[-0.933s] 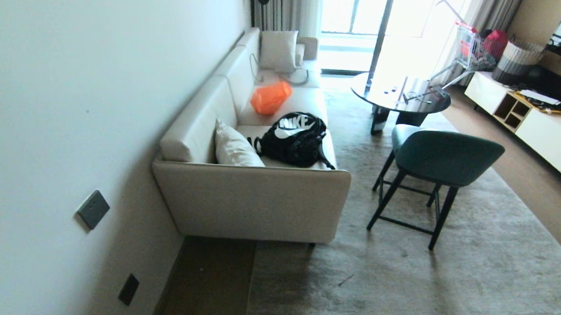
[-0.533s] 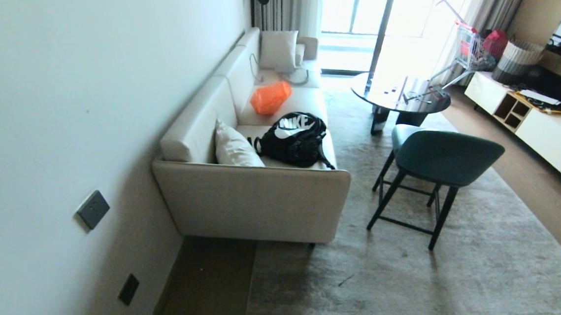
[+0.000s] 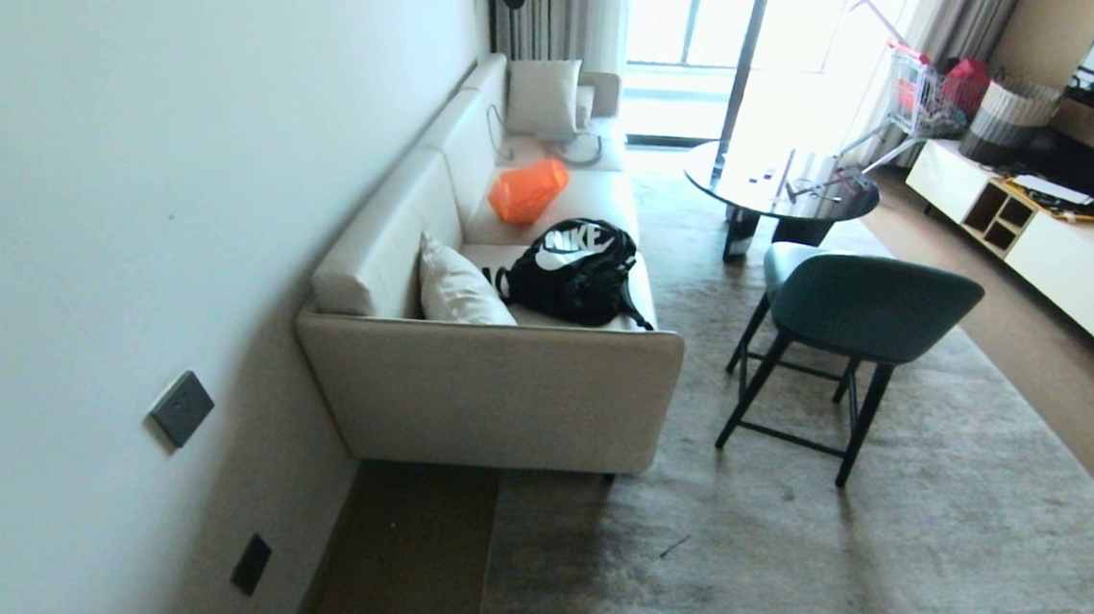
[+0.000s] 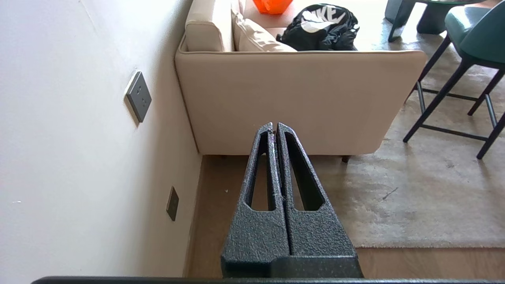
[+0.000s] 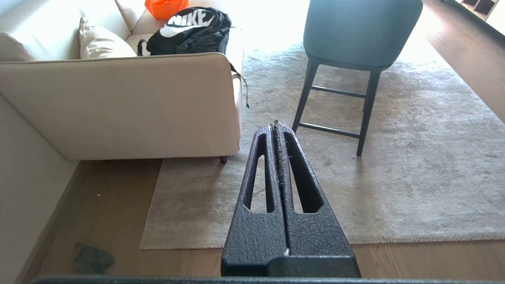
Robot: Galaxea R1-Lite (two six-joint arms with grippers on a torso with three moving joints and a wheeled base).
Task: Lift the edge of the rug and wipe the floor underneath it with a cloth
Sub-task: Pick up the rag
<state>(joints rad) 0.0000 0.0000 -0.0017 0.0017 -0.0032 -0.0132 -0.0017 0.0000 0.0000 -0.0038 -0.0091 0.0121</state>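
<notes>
Above the floor (image 5: 118, 197), the left gripper (image 4: 275, 127) and right gripper (image 5: 277, 124) hang level, pointing steeply down, fingers pressed together and empty. Ahead lies the rug edge (image 5: 244, 243), flat. The cloth (image 5: 92, 258) sits crumpled beside the wall (image 5: 23, 189), near the rug's corner.

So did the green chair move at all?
No. The green chair keeps its spot on the rug, beside the sofa.
</notes>
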